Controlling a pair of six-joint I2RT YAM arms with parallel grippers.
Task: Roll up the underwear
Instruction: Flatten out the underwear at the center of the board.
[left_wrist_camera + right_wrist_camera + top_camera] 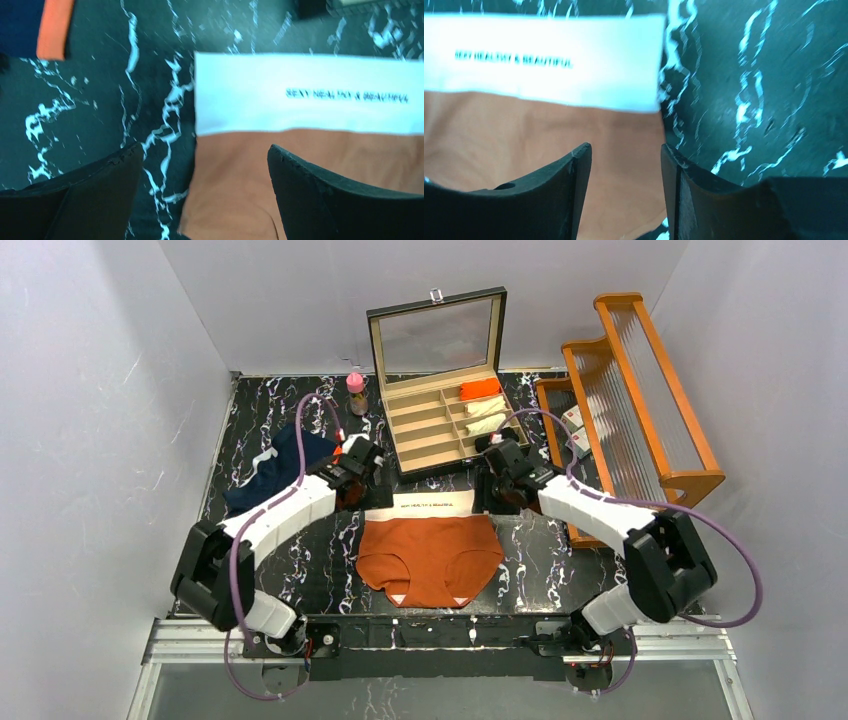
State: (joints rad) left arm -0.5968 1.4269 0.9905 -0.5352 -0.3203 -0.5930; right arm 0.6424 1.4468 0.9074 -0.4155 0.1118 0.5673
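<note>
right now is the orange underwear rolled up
No, the rust-orange underwear lies spread out flat, with its white waistband straight along the far edge.

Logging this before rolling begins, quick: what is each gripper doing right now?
Left gripper: open, holding nothing, at a waistband corner of the rust-orange underwear.
Right gripper: open, holding nothing, at the other corner.

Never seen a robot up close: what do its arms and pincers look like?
Left arm and right arm: white shells between chunky black joints, each trailing a looping purple cable. Left gripper and right gripper: two black wedge-shaped fingers each.
</note>
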